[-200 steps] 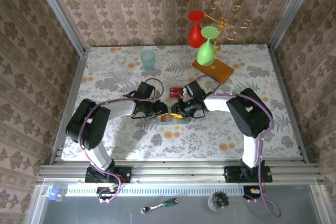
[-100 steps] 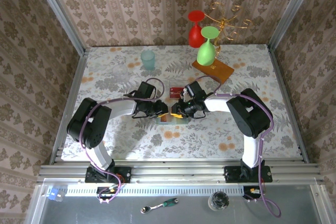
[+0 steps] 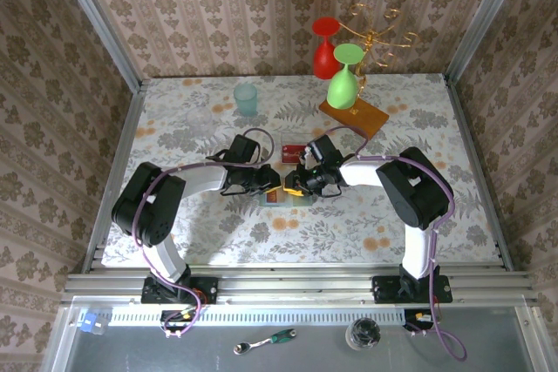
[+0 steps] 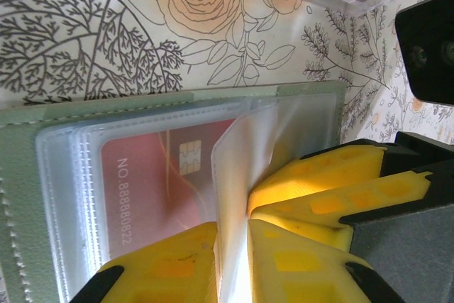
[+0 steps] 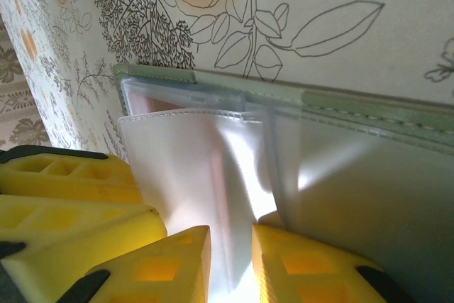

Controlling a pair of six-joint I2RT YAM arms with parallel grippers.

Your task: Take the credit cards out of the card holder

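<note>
Left jaws tightened on sleeve (image 4: 234, 164) | card holder (image 4: 18, 196): 1 | red card (image 4: 149, 182): 2

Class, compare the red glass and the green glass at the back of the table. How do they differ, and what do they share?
Colour: the red glass is red, the green glass lime green.
Support: both glasses hang from the gold rack.
Place: the red glass hangs further back, near the wall, left of the green glass.
Shared: the same stemmed shape, both seemingly bowl down, beside the gold rack.
</note>
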